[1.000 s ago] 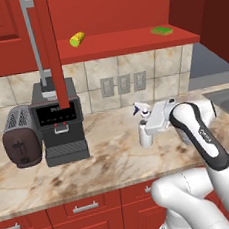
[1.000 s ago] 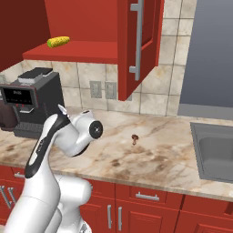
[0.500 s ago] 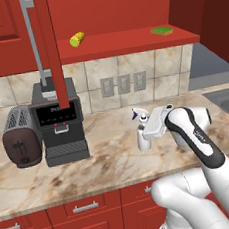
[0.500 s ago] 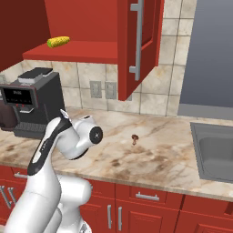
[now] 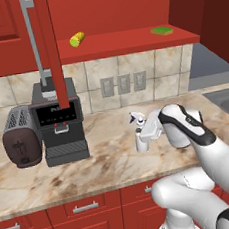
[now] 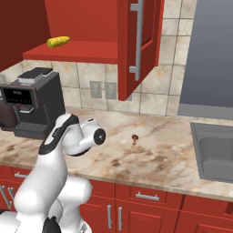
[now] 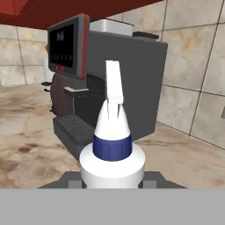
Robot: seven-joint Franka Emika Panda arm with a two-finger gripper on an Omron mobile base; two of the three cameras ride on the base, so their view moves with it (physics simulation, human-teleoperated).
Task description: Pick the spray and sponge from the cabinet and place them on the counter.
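1. Gripper [image 5: 141, 139] is clamped on the spray [image 5: 139, 134], upright, base at or just above the worktop [image 5: 107, 162]; contact unclear.
2. Light, rigid plastic, I'd judge; the round body is the safest hold.
3. Sponge [image 5: 162, 30] sits on the cabinet [image 5: 128, 42] shelf.
4. Coffee machine [image 5: 59, 120] stands left; open stone ahead, front edge near.

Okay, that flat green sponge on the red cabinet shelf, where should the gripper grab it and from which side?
Grip the small flat green sponge across its narrow width, coming in level from the open front of the red wall cabinet. It lies flat near the shelf's right front edge, so its sides are probably easier to reach than its top. The gripper is shut on the white spray bottle now.
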